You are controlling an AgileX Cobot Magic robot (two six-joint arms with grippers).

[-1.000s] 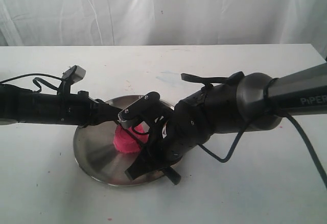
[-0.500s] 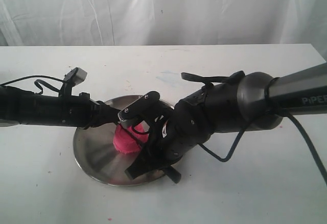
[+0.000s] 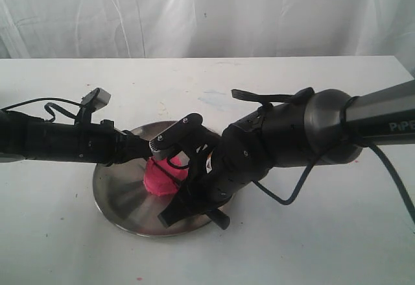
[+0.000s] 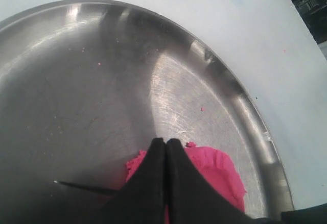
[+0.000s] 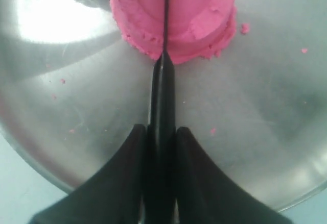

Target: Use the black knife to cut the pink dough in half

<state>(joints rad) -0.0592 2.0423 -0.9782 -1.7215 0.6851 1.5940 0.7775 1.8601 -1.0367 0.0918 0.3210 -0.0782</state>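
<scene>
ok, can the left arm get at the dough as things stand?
Probably yes: the left gripper, shut, sits right at the dough, nothing between them. The knife in the right gripper comes in from the opposite side, so it shouldn't block.

Slim black knife (image 5: 162, 96) edge-down across pink dough (image 5: 202, 9)

My knife (image 5: 161, 96) looks matt black; the dough (image 5: 199, 4) is soft, matt, crumbly at the edges; the plate (image 5: 265, 122) is shiny, finely scratched metal.
</scene>
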